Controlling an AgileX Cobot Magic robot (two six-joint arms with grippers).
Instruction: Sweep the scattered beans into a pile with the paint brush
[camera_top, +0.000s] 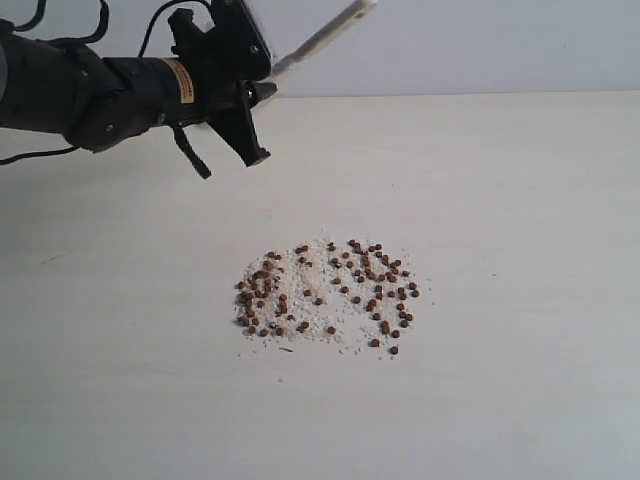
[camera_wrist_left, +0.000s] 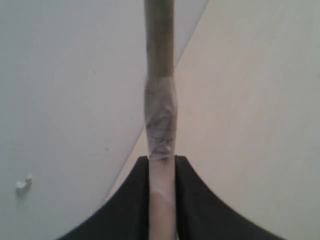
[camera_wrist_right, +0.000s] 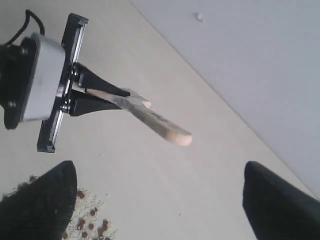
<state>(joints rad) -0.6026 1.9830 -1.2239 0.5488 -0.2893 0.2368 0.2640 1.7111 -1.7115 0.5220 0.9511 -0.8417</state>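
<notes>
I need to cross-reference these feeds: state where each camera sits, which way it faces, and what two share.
Exterior view: off the arms, looking down across the table at the beans; the left arm shows.
Left wrist view: on the left arm, looking along the paint brush clamped in its own jaws.
Right wrist view: on the right arm, facing the left arm's jaws and brush; own open jaws show.
Exterior and right wrist share the beans and brush.

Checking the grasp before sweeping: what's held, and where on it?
Left pincer clamps the paint brush beside the taped part of its handle; right pincer holds nothing.
</notes>
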